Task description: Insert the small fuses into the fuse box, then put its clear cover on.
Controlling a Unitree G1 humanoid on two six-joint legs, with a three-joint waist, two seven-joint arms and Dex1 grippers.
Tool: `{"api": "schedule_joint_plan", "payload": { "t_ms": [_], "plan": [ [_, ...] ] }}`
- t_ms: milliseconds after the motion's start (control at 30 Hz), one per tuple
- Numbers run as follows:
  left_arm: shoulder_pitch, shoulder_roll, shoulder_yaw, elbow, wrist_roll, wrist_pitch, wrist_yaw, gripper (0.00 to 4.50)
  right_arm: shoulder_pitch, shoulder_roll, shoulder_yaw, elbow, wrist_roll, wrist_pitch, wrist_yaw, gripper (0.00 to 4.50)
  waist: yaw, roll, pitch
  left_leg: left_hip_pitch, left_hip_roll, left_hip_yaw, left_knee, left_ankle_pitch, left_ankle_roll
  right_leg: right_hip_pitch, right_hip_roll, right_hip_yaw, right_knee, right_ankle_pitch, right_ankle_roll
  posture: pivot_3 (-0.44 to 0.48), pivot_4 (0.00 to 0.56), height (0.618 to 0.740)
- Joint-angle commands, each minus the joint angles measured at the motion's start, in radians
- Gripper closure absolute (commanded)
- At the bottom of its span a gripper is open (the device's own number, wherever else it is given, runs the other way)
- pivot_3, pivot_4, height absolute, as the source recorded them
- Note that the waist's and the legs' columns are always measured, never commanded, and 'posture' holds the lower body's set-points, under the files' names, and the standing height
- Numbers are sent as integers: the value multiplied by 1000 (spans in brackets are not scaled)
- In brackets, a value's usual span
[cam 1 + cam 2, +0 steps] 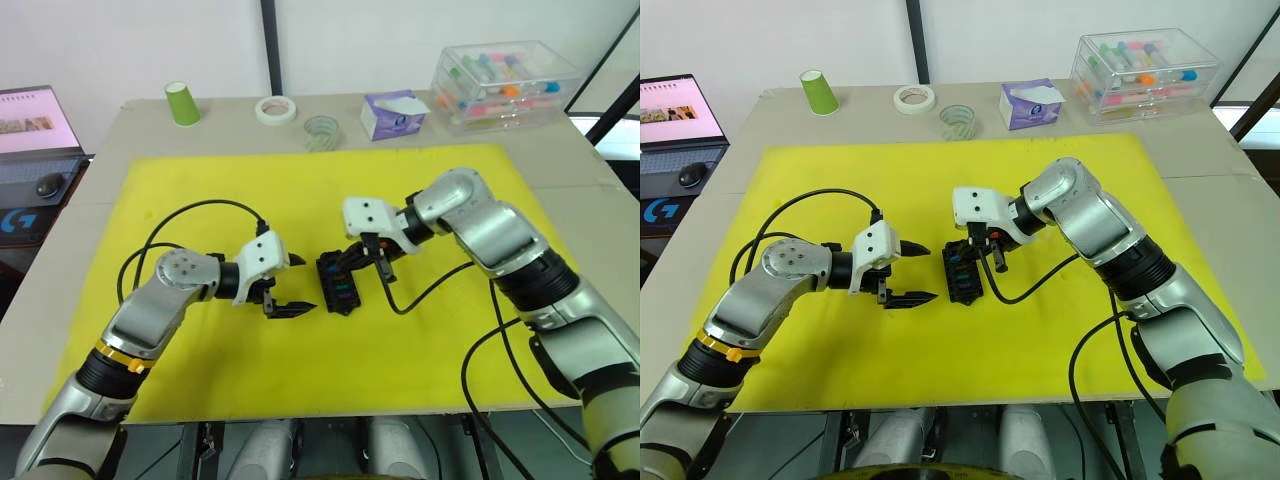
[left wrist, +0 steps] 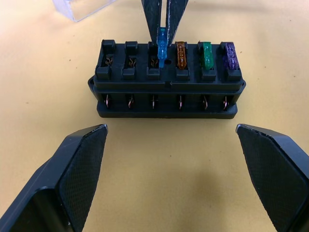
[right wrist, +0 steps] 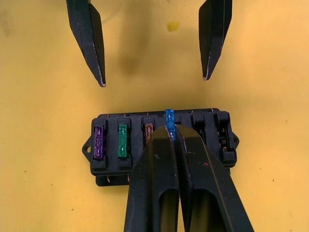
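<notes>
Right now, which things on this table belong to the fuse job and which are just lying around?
Job: fuse box, blue fuse held by right gripper, seated fuses, clear cover.
Lying about: green cup, tape rolls, tissue pack, storage box, laptop.

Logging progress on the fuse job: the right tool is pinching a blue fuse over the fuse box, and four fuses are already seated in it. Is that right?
Not quite: three fuses are already seated, not four. The left wrist view shows an orange, a green and a purple fuse in the fuse box, with three slots bare. The rest holds: the right tool is pinching the blue fuse over the box.
</notes>
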Motion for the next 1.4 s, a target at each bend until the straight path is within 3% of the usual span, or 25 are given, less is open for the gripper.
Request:
{"api": "schedule_joint_plan", "payload": {
  "t_ms": [33, 1400],
  "plan": [
    [-9, -1, 10, -20, 2, -20, -4, 24, -2, 6, -27, 4, -16, -23, -4, 4500, 0, 0, 0, 0, 0, 0, 0, 0, 0, 0, 0, 0, 0, 0, 0, 0, 150, 740],
    [0, -3, 7, -17, 24, -47, -15, 24, -5, 21, -66, 10, -5, 2, 32, 4500, 0, 0, 0, 0, 0, 0, 0, 0, 0, 0, 0, 0, 0, 0, 0, 0, 150, 740]
  ]
}}
